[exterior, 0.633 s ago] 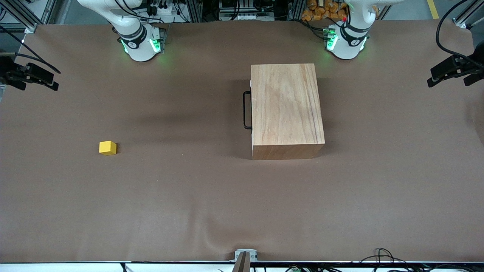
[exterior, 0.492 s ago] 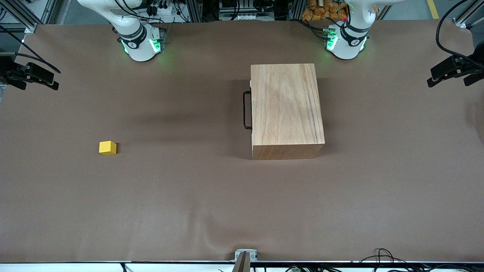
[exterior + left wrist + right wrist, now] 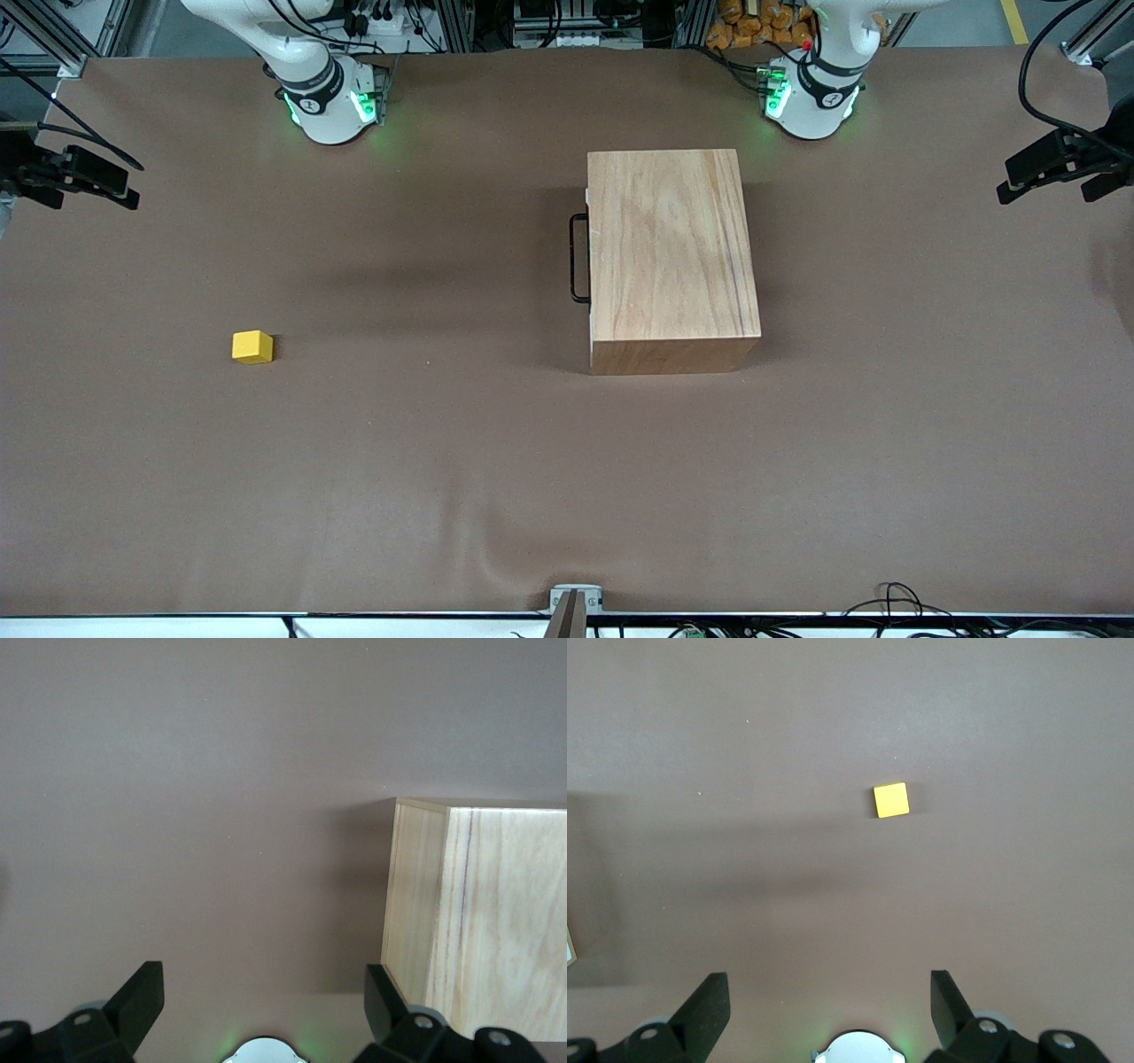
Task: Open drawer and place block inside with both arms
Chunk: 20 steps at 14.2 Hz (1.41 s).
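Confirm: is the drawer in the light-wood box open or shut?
Shut: the drawer's black loop handle sits close against the light-wood box, no tray showing.

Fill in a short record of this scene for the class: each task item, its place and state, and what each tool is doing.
drawer: shut, in the wooden box, black handle facing the right arm's end
block: yellow, on the table, toward the right arm's end, untouched
left tool: open, high above the table beside the box
right tool: open, high above the table, holding nothing
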### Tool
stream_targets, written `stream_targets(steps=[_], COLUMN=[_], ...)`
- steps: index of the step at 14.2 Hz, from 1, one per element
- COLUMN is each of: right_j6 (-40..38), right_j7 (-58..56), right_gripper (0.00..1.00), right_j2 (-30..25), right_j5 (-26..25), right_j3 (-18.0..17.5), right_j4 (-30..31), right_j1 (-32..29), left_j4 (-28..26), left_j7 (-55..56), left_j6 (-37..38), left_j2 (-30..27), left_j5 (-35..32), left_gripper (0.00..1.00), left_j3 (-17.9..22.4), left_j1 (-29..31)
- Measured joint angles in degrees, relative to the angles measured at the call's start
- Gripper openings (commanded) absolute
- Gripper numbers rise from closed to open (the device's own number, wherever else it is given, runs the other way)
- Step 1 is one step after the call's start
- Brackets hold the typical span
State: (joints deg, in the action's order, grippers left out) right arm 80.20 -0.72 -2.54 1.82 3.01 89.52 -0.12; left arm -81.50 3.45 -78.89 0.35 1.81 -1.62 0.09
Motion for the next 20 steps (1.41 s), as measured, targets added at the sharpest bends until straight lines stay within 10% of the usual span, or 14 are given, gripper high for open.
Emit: stream_targets(steps=[20], right_j6=[0.1], right_j7=[0.1], right_gripper=[1.0], right_j2=[-0.8], right_j5=[0.0], right_j3=[1.1], right_j4=[1.1], right_j1=[-0.4], left_j4=[0.5], left_j7=[24.6], left_j6=[-4.5], left_j2=[11.0], left_j5=[2.8], left_gripper=[1.0], left_j3=[-6.7], left_j1=[-20.5])
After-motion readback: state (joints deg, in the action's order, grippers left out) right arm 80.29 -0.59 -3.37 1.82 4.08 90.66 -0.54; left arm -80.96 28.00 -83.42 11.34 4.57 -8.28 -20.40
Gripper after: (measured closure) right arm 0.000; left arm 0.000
